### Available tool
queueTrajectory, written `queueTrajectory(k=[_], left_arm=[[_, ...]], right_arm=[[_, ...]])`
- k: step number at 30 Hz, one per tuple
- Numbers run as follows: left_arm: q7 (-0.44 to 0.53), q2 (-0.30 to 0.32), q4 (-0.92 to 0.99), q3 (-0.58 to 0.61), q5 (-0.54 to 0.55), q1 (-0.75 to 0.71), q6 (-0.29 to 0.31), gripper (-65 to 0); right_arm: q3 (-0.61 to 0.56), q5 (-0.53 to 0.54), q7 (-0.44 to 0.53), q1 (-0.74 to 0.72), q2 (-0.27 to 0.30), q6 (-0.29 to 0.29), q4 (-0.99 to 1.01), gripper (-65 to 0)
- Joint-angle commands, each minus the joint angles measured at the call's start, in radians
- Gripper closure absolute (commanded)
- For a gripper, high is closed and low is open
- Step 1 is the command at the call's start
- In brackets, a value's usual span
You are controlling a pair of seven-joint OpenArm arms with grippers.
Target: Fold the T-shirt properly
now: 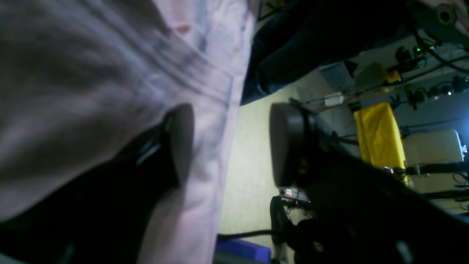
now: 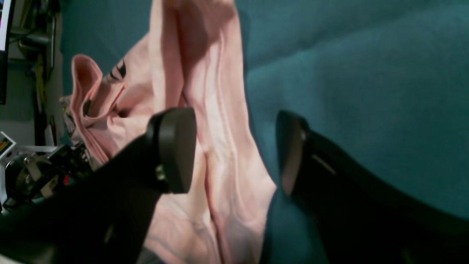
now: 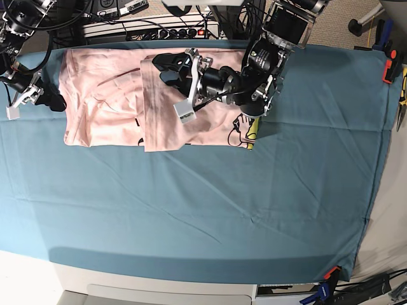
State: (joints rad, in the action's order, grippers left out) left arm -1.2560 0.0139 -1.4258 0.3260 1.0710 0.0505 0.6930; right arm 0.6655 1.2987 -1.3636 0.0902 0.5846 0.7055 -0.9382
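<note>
Jaws of both arms gape, gripping nothing; T-shirt [image 3: 114,101] lies crumpled, its lettering mostly hidden

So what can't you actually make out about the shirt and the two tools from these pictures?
- Base view: the left arm covers the middle of the T-shirt; the lettering there is hidden.
- Base view: the right tool is too small to judge its opening.
- Left wrist view: the left tool is blurred and dark; whether its finger touches the cloth is unclear.
- Right wrist view: the print is cut off by folds.
</note>
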Motion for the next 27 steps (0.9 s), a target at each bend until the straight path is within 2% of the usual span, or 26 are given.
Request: queueTrajectory(k=[1,14,19,27], left_arm=[[0.018,-0.011,-0.016,-0.001,0.030,0.013,0.005,-33.9],[0.019,-0.011,-0.016,-0.001,0.030,0.013,0.005,-33.9],[0.019,-0.011,-0.016,-0.001,0.030,0.013,0.005,-33.9],[0.019,-0.011,-0.016,-0.001,0.030,0.013,0.005,-33.9]], right_arm=[[0.002,-0.077,-0.033,0.010,0.027,-0.007,-0.004,-36.5],[0.001,-0.044,-0.033,0.012,0.007,-0.007,-0.004,-36.5],[0.001,-0.116,-0.033,0.009,0.008,-0.007,-0.004,-36.5],[0.001,-0.114,-0.033,0.006,0.008,-0.007,-0.004,-36.5]])
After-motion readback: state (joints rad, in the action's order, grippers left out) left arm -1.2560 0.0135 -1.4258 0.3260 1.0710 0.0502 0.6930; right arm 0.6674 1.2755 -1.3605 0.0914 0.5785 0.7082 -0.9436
